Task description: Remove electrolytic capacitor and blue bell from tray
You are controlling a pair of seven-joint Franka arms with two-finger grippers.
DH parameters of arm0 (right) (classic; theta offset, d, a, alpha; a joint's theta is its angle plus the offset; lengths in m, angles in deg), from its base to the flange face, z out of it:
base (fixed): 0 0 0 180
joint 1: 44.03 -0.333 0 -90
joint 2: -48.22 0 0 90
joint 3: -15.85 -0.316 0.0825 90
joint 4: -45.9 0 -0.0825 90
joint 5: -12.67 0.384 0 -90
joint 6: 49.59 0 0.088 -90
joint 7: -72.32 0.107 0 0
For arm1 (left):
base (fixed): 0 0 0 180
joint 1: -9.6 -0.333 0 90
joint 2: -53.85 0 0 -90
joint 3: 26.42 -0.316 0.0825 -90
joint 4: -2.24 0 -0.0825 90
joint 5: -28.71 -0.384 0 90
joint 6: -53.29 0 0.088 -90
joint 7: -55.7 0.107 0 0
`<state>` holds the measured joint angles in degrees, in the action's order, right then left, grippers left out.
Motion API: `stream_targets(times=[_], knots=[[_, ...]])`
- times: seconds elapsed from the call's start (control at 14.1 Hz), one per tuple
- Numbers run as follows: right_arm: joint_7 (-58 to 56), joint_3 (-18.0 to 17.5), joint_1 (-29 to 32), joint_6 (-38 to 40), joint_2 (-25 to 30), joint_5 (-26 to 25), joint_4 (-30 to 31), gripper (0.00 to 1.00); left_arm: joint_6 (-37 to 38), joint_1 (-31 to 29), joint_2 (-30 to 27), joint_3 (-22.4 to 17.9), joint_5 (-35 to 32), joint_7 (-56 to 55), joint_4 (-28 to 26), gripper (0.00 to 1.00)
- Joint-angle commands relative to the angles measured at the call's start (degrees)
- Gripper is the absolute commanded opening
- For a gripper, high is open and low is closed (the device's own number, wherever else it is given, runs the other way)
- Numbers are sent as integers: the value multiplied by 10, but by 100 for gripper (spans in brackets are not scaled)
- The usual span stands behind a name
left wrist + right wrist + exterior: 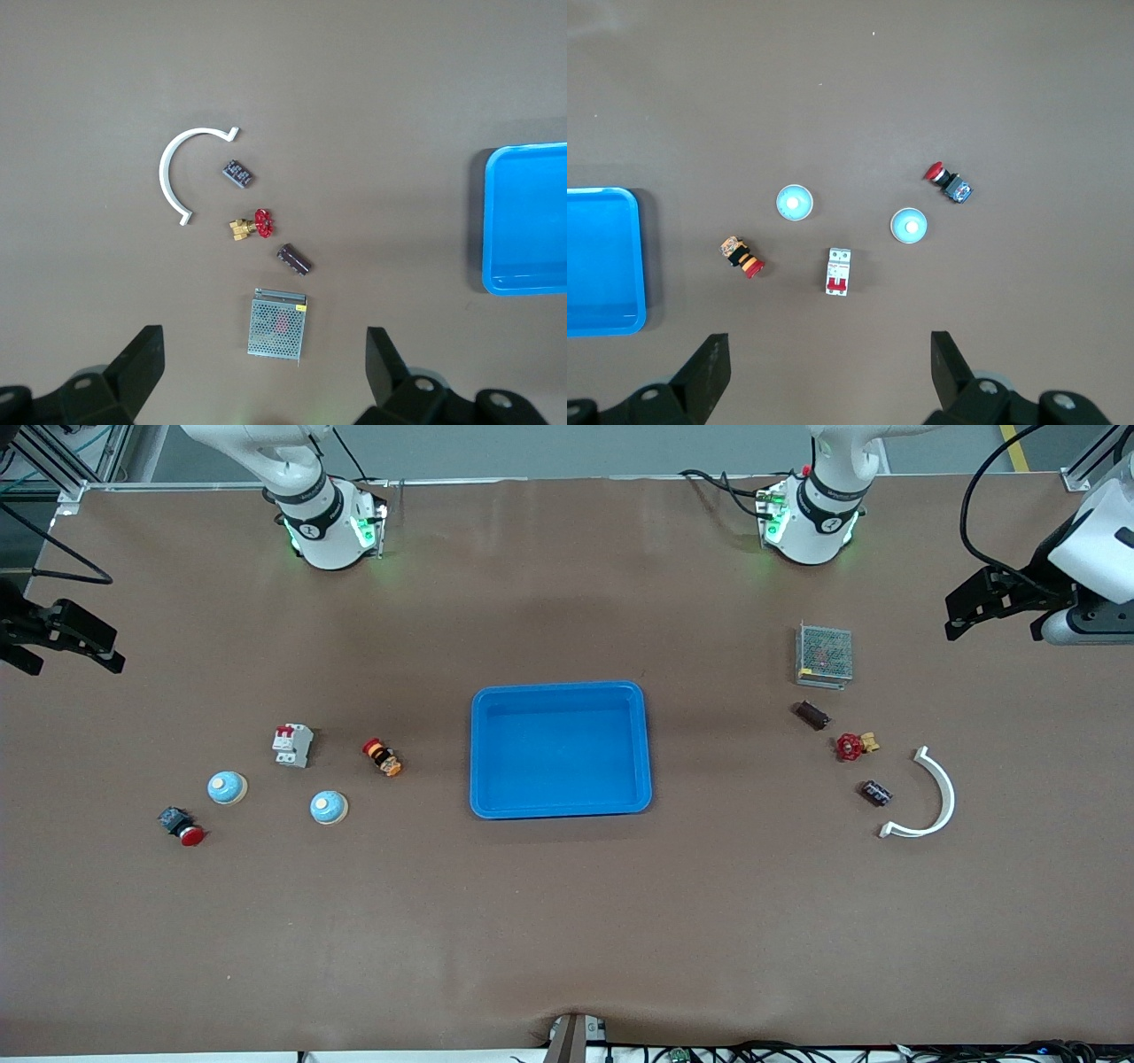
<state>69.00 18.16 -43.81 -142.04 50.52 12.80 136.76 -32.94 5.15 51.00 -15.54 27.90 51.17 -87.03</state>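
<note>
Two pale blue bells [227,787] [329,807] sit on the brown table toward the right arm's end; the right wrist view shows them as bells [908,226] [794,202]. Toward the left arm's end lie two small dark capacitors [877,793] [811,715], also seen in the left wrist view as capacitors [237,173] [294,259]. A blue tray [560,691] stands mid-table with nothing in it. My left gripper [992,634] [264,341] hangs open, high over the left arm's end. The right gripper [80,666] [830,341] hangs open, high over the right arm's end.
Near the bells: a white circuit breaker [292,745], a red-and-orange button [382,757] and a red push button [182,826]. Near the capacitors: a metal mesh power supply [824,655], a red valve [854,745] and a white curved bracket [930,797].
</note>
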Motion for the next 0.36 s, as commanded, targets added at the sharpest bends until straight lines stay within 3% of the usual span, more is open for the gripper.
stream_targets(times=[0.0, 0.28], knots=[[8, -7, 9, 5, -12, -3, -25, 100, 12, -4, -4, 3, 1, 4, 7, 100], [8, -7, 10, 4, -12, 1, -32, 100, 15, -4, -4, 4, -6, 4, 7, 100]])
